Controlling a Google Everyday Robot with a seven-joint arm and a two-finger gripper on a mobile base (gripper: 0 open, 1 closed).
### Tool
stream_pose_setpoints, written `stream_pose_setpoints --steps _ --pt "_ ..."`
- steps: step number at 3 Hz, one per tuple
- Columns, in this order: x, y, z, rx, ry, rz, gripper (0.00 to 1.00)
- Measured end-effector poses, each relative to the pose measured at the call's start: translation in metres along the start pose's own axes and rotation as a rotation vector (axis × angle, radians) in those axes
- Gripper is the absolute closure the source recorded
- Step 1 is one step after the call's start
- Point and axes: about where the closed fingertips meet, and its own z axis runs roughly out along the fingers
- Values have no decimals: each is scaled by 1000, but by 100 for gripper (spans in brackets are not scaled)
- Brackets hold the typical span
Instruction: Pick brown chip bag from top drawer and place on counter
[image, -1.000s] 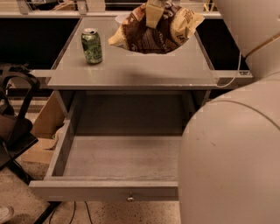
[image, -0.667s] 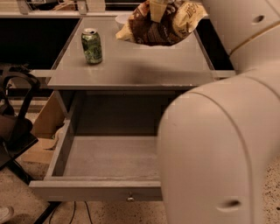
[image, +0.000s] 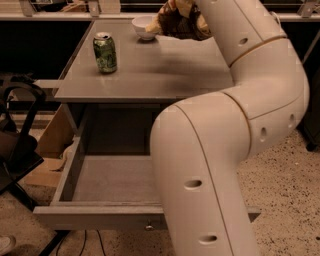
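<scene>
The brown chip bag (image: 176, 24), dark brown with cream ends, hangs over the far edge of the grey counter (image: 165, 65). My gripper (image: 184, 6) is at the top edge of the view, shut on the bag's upper end; most of it is cut off by the frame. The top drawer (image: 95, 218) is pulled out below the counter, with its grey floor bare and a small metal knob (image: 149, 227) on its front. My white arm (image: 225, 150) hides the drawer's right half.
A green soda can (image: 105, 52) stands on the counter's left side. A white bowl (image: 143, 27) sits at the far edge, just left of the bag. A black chair (image: 15, 145) and a cardboard box (image: 47, 150) stand on the floor at the left.
The bag has moved farther back over the counter, uncovering the white bowl. My arm's elbow has swung left across the view, covering more of the drawer.
</scene>
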Motion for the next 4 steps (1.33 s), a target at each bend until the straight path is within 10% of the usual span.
stream_pose_setpoints --steps 4 --pt "-2 -2 7 9 3 10 14"
